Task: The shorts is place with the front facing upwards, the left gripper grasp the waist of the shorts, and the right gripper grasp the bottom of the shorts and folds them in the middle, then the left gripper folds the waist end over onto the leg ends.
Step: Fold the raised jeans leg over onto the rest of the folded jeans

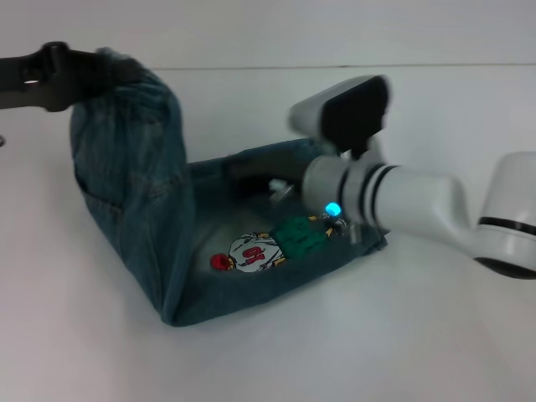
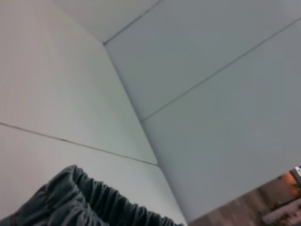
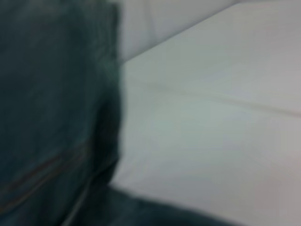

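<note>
Table white under it all; the shorts hang from the left gripper, clamped on the waist of the shorts, draping toward the right gripper; its fingers: can't tell

A white table fills the head view — a thin seam line crosses its far side. In a corner of the left wrist view, a strip of wood-toned floor shows.
</note>
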